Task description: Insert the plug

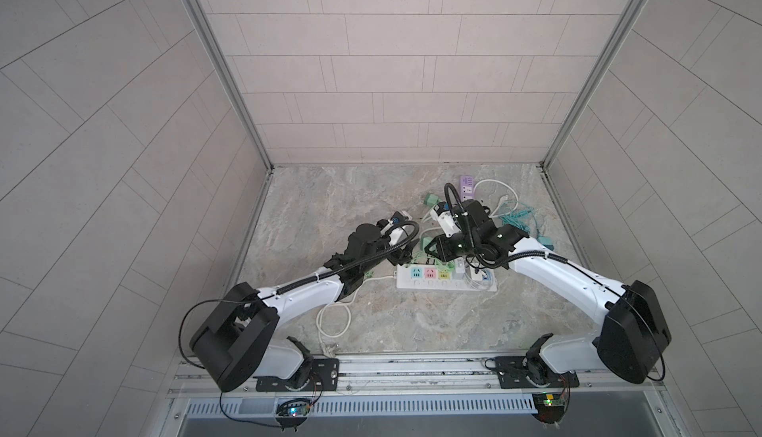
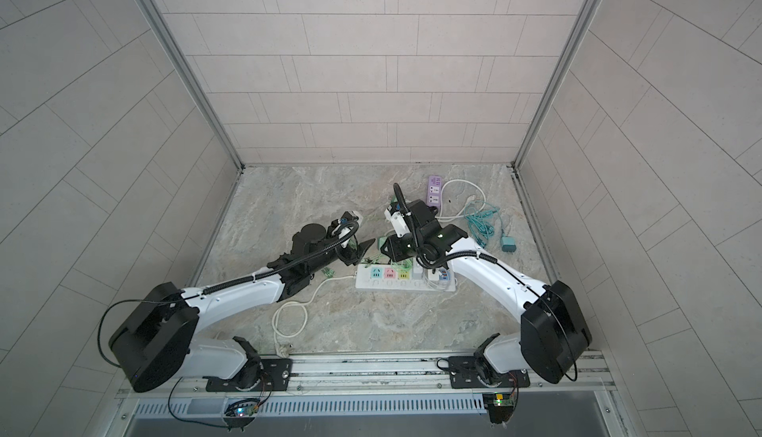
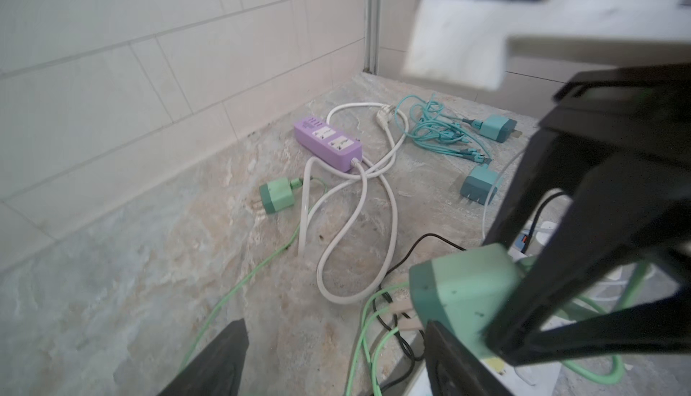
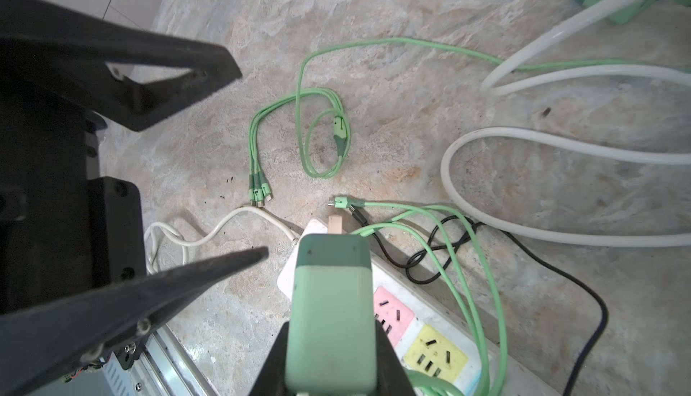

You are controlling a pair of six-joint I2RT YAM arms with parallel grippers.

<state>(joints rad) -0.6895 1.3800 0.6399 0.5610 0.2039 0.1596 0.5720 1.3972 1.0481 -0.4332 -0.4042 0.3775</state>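
Note:
A green plug (image 4: 331,312) is pinched between the fingers of my right gripper (image 4: 331,360), which is shut on it. It hangs just above the near end of the white power strip (image 4: 287,280), its prongs (image 4: 335,224) pointing past that end. Pink (image 4: 392,312) and yellow (image 4: 435,356) sockets show beside it. In both top views the plug (image 1: 425,244) (image 2: 383,244) sits above the strip (image 1: 412,286) (image 2: 371,286). My left gripper (image 3: 332,360) (image 2: 361,253) stands open right next to the plug (image 3: 463,293), one finger (image 3: 456,364) close under it, nothing between its fingers.
A purple power strip (image 3: 329,143) with a looping white cord (image 3: 355,226) lies near the back wall. A second green plug (image 3: 276,198), two teal plugs (image 3: 493,127) (image 3: 480,185) and tangled teal cables lie around it. Green cables (image 4: 318,132) and a black cable (image 4: 441,241) cross the floor by the white strip.

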